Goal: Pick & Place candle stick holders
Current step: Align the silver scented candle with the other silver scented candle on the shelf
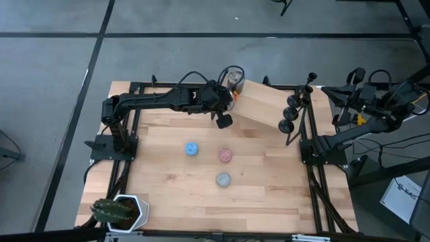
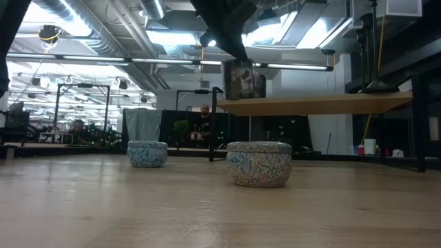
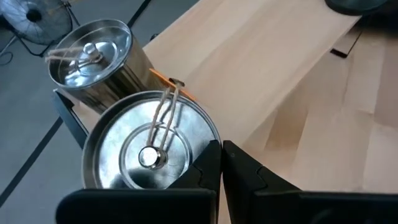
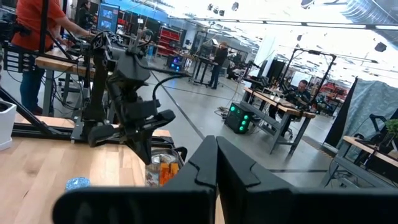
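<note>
High view looks straight down on the table [image 1: 269, 181]; low view faces level across it; each wrist view looks past its tool. All share the tabletop.

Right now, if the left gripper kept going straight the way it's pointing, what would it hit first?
Probably the nearer shiny metal can: the shut left gripper points at its lid edge. A second can stands beyond, beside the raised wooden shelf. Depth is unclear, so it may slip just past the rim.
</note>
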You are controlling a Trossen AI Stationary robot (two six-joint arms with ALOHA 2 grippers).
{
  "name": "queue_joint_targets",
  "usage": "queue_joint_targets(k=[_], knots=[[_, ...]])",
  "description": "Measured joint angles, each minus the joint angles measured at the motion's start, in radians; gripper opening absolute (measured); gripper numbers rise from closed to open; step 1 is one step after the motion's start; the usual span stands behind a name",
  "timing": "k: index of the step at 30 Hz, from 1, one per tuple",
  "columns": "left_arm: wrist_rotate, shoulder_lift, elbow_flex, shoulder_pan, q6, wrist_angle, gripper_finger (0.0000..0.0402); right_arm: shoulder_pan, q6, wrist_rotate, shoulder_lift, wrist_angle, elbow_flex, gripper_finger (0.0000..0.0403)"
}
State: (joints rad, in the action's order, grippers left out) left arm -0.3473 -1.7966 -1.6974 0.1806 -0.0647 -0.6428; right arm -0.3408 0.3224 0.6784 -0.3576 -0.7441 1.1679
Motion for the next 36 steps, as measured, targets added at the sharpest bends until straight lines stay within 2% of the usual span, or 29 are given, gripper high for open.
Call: queue_joint_targets(k=[12, 18, 26, 32, 36], knots=[[-0.006, 0.000, 0.000, -0.001, 0.000, 0.023, 0.0016, 0.000, 0.000, 0.000, 0.000, 0.000, 0.000, 0.0005], [-0.079, 0.000, 0.000, -0.001, 0.000, 0.031, 0.0043, 0.000, 0.000, 0.000, 0.000, 0.000, 0.000, 0.0005], [-0.106, 0.000, 0.000, -0.002, 0.014, 0.070, 0.0086, 0.000, 0.000, 0.000, 0.000, 0.000, 0.000, 0.0005], [-0.140, 0.015, 0.000, -0.076, 0.131, 0.163, 0.0089, 0.000, 0.000, 0.000, 0.000, 0.000, 0.000, 0.0005], [-0.219, 0.017, -0.001, -0.135, 0.117, 0.076, 0.0075, 0.000, 0.000, 0.000, 0.000, 0.000, 0.000, 0.0005]])
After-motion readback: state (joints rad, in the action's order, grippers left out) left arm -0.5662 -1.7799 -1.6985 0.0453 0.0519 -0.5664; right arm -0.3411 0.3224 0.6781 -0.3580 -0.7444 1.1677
